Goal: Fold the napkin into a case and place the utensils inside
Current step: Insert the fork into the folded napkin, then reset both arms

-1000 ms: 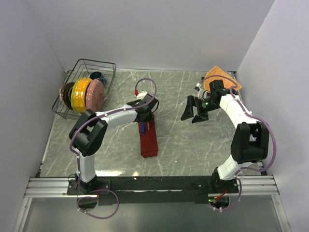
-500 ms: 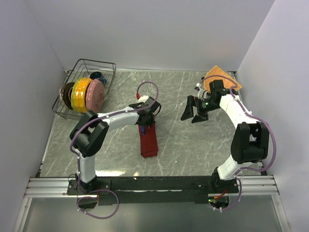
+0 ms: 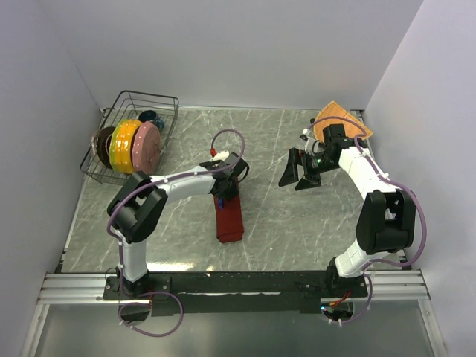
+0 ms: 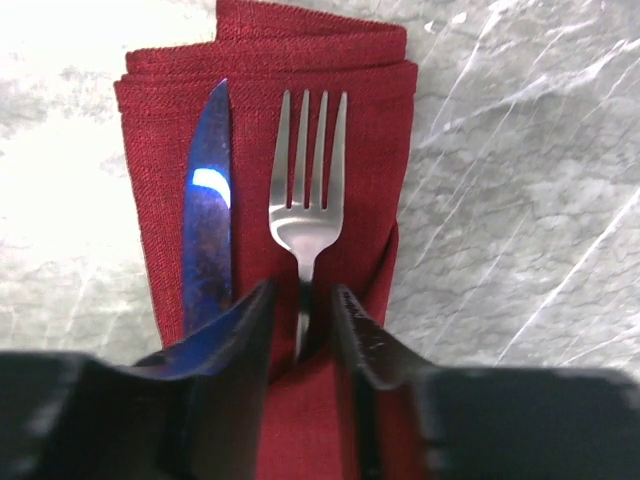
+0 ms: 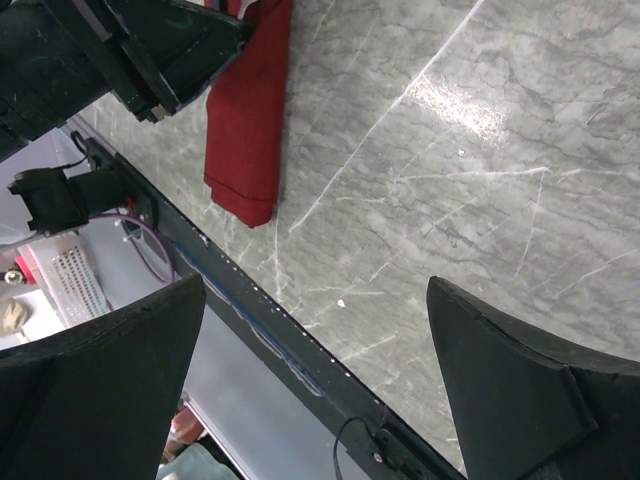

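The dark red napkin (image 3: 230, 221) lies folded as a narrow strip at the table's middle; it also shows in the left wrist view (image 4: 365, 110) and the right wrist view (image 5: 250, 110). The silver fork (image 4: 305, 170) and the blue-purple knife (image 4: 207, 230) lie side by side on it, heads out, handles running under a fold. My left gripper (image 4: 304, 300) hovers over the strip's far end (image 3: 227, 190). Its jaws stand slightly apart on either side of the fork's handle, with cloth showing between. My right gripper (image 3: 297, 173) is wide open and empty above bare table (image 5: 315, 285).
A wire rack (image 3: 165, 100) with coloured plates (image 3: 128, 145) stands at the back left. An orange woven mat (image 3: 336, 114) lies at the back right. The black rail along the table's near edge (image 5: 300, 345) shows in the right wrist view.
My left gripper has moved a little toward the near edge, further over the napkin's far end. The right arm has not moved.
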Available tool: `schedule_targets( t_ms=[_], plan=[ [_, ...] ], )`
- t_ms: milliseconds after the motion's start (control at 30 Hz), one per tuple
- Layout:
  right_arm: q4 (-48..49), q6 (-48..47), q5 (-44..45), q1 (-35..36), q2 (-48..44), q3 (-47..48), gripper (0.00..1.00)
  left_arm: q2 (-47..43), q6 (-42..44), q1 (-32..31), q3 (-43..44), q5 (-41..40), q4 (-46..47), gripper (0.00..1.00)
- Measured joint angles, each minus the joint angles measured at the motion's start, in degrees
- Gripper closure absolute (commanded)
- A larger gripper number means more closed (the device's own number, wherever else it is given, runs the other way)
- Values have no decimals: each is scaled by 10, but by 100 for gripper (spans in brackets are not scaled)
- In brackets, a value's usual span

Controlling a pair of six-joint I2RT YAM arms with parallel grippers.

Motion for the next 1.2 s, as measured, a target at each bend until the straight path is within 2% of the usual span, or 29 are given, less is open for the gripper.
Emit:
schedule_targets(
  t_ms=[200,267,333,367,400,433,567,633,800,900,1000,1200],
  plan=[
    [0,0,1,0,0,0,0,-15,7,0,2,-6,-7,55],
    [-2,0,2,0,0,1,0,-30,21,0,6,-14,-8,49],
    [-4,-1,4,0,0,3,0,-52,41,6,14,-20,-7,39],
    [-6,-2,5,0,0,7,0,-63,51,10,19,-22,-6,31],
    [-7,-3,8,0,0,12,0,-79,71,17,27,-23,-1,10],
    [-8,-5,10,0,0,17,0,-92,86,27,34,-22,5,1],
    [-13,-16,26,0,1,62,0,-155,190,85,80,-12,42,1],
    [-14,-23,39,0,2,103,0,-172,257,115,136,1,35,1],
    [-8,-29,75,0,10,206,0,-171,368,172,321,55,-43,1],
    [20,-29,100,0,3,227,0,-175,405,229,362,93,-81,1],
    [47,-28,120,0,-20,191,0,-186,433,272,332,96,-121,1],
    [72,-31,170,14,-131,-36,0,-239,474,281,96,115,-156,1]
  ],
)
